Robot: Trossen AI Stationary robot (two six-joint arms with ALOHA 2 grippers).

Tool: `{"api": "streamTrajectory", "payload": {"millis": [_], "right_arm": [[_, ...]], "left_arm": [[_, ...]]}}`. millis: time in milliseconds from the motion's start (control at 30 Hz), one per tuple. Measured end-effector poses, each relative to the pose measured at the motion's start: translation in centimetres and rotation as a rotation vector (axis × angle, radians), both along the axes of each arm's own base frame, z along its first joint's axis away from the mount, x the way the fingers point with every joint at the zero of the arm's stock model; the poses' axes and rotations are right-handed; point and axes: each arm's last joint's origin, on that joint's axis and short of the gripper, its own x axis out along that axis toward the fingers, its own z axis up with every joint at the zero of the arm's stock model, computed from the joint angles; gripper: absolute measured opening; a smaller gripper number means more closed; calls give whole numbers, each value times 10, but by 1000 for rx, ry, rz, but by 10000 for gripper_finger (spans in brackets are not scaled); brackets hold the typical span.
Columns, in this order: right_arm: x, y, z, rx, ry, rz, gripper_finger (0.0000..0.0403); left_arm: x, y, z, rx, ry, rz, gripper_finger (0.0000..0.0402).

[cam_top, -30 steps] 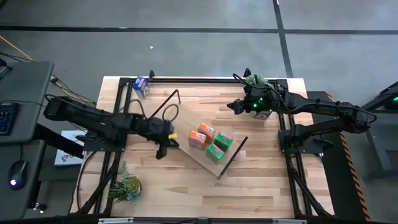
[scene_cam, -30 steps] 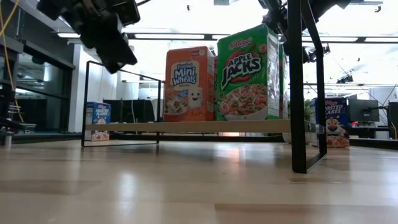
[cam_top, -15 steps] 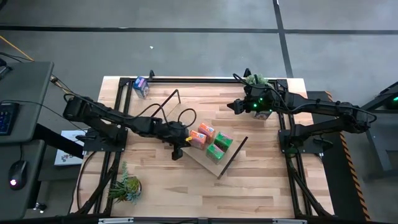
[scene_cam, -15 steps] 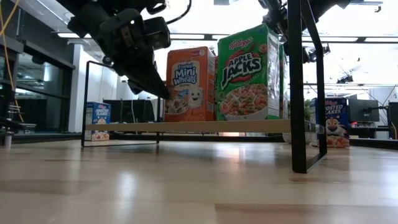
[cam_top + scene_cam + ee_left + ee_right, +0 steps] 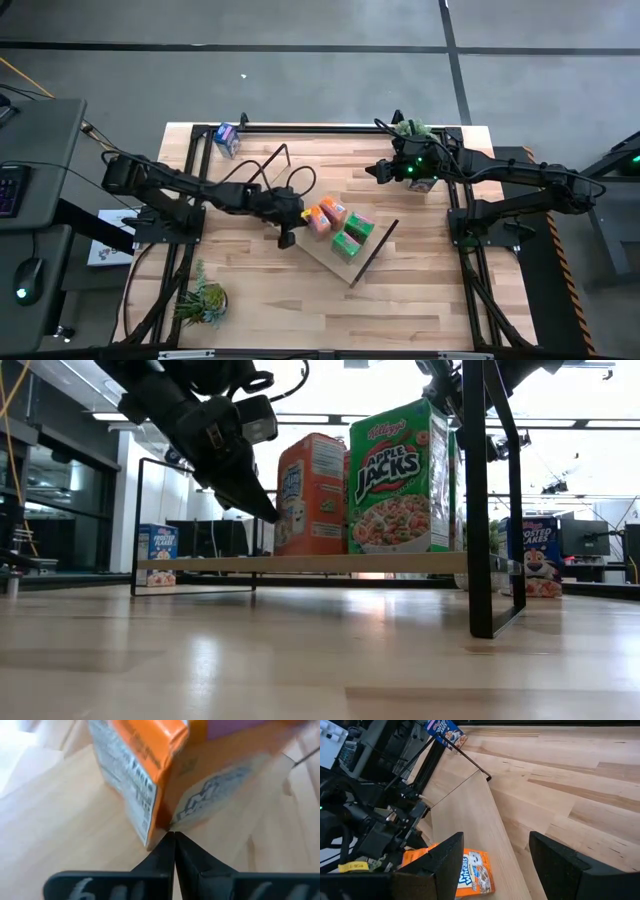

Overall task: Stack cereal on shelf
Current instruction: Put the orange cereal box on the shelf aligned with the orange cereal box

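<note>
Two dark jointed arms — black looping cables, green wrist light.

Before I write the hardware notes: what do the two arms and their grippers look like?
Both arms are dark, jointed and tube-like, with black cables looping alongside. The left gripper ends in two thin black wedge-shaped fingers and has a yellow tag near the wrist. The right gripper has broad black fingers, with green lights glowing at its wrist.

Robotics lab/office space: grey concrete floor (image 5: 330,80) w/ taped lines, ceiling strip lights (image 5: 300,418), desk w/ keyboard (image 5: 10,188) & mouse (image 5: 28,277) beside the wood table (image 5: 330,290) (black frame rig), monitors (image 5: 583,536) in background.
</note>
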Motion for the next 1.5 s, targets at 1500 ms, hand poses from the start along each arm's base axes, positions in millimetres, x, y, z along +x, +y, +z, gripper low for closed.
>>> {"api": "streamTrajectory", "payload": {"millis": [1500], "right_arm": [[0,-1,1,-37,3,-26,218]], "left_arm": [[2,13,1,-4,-33,205,0]]}}
